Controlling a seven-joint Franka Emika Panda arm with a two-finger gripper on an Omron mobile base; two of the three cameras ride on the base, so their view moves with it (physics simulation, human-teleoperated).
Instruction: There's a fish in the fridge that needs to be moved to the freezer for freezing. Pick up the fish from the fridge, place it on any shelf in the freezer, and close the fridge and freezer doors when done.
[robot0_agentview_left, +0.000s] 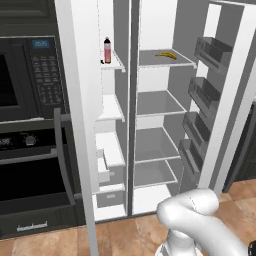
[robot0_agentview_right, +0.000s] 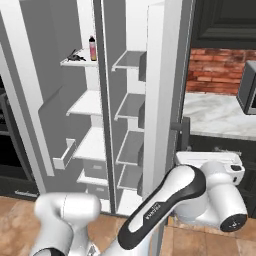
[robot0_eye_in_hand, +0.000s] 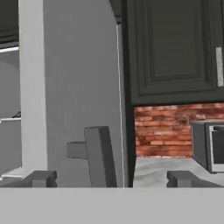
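Both tall grey doors stand wide open. The freezer (robot0_agentview_left: 111, 107) is the narrow left compartment. On its top shelf a small slim dark thing, apparently the fish (robot0_agentview_right: 75, 57), lies beside a red-pink bottle (robot0_agentview_right: 92, 48). The fridge (robot0_agentview_left: 155, 102) is the wider compartment with broad grey shelves. My gripper (robot0_eye_in_hand: 111, 178) is open with nothing between its fingertips (robot0_eye_in_hand: 39, 178). It faces the outer side of the fridge door (robot0_eye_in_hand: 74, 87), whose dark bar handle (robot0_eye_in_hand: 99, 155) is just ahead between the tips. The freezer door (robot0_agentview_left: 80, 100) swings out to the left.
A curved yellow thing (robot0_agentview_left: 166, 55) lies on the fridge's top shelf. A black wall oven (robot0_agentview_left: 30, 125) stands left of the freezer door. Right of the fridge door are a marble counter (robot0_agentview_right: 215, 115), a brick wall (robot0_eye_in_hand: 166, 129) and dark cabinets (robot0_eye_in_hand: 175, 48).
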